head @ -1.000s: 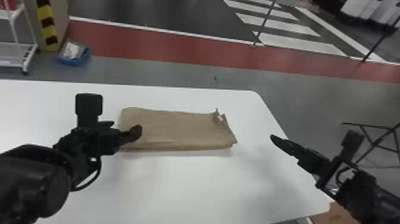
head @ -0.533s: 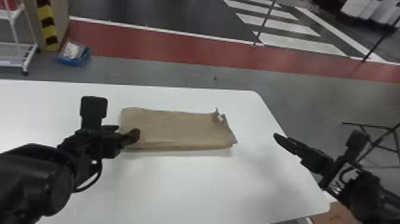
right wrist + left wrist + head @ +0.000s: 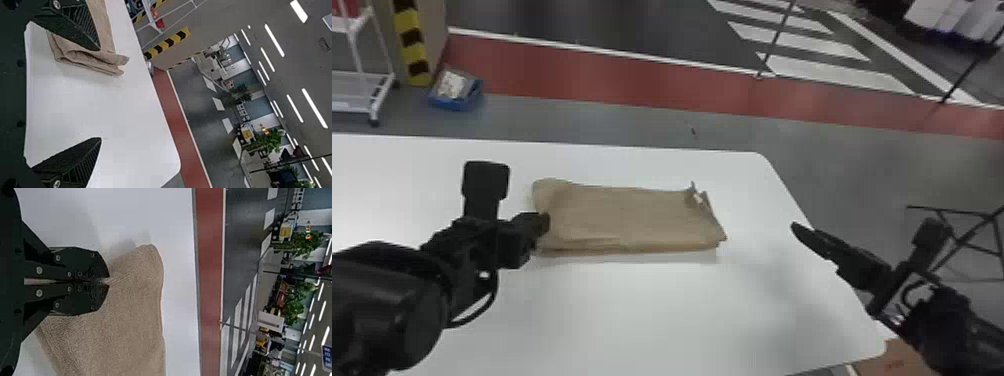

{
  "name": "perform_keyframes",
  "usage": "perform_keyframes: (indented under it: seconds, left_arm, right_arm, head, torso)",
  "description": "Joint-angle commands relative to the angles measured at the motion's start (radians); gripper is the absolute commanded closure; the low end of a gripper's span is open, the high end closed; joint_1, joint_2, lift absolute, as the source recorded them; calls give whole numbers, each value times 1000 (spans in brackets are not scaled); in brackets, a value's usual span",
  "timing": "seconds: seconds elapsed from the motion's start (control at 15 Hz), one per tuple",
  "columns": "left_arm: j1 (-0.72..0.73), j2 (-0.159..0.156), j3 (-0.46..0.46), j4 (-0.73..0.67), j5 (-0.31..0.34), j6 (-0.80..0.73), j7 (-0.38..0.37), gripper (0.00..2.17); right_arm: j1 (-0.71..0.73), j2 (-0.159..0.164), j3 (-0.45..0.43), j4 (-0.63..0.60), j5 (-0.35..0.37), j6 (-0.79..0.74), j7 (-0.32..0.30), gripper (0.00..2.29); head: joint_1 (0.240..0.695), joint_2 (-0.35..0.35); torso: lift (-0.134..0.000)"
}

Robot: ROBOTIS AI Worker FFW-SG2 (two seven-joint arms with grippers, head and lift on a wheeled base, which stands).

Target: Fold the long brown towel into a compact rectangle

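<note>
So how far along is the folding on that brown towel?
Partly done: the brown towel already lies on the table as a layered, oblong rectangle. In hand: the left gripper is shut on its left end, while the right gripper is open off its right end. Probably left: folding the left end across and neatening the uneven right end.

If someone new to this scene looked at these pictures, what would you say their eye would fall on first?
Probably the brown towel, lying folded on the white table, with its left end pinched in the shut left claw. Next might come the right claw, spread open to the towel's right, near the table's right edge. Beyond the table, the red strip across the grey floor stands out too.
</note>
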Motion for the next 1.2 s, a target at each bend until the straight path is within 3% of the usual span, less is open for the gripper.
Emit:
perform_keyframes:
  seconds: [0.0, 0.2, 0.4, 0.53, 0.8, 0.87, 0.93, 1.0, 1.13]
  left_arm:
    - [27, 27, 22, -71, 3, 56, 1, 1359]
    - [79, 85, 83, -170, 4, 124, 3, 1359]
    - [132, 123, 174, -220, 1, 164, -3, 1359]
    - [162, 145, 227, -245, 3, 176, -11, 1359]
    - [205, 157, 284, -288, 4, 194, -17, 1355]
    - [207, 157, 284, -289, 4, 191, -22, 1048]
    - [208, 156, 286, -294, 3, 182, -37, 343]
    - [211, 156, 286, -302, 4, 157, -48, -2]
    - [224, 156, 290, -331, 7, 139, -65, -2]
  right_arm:
    - [0, 2, 14, 1, 2, 0, -4, 73]
    - [-9, 5, 48, 1, 11, -6, -12, 73]
    - [-23, 6, 94, 4, 18, -15, -24, 73]
    - [-32, 8, 120, 7, 23, -21, -35, 73]
    - [-49, 11, 157, 10, 31, -21, -50, 73]
    - [-51, 12, 171, 7, 32, -18, -64, 56]
    - [-51, 21, 188, 3, 31, -18, -78, 63]
    - [-51, 28, 212, -13, 32, -15, -102, 66]
    - [-54, 34, 267, -27, 32, -12, -150, 66]
  head:
    - [695, -350]
    - [695, -350]
    - [695, -350]
    - [695, -347]
    - [695, -264]
    - [695, -253]
    - [695, -240]
    - [695, -236]
    - [695, -226]
  torso:
    - [-123]
    - [-123]
    - [-123]
    - [-123]
    - [-123]
    - [-123]
    - [-123]
    - [-123]
    - [-123]
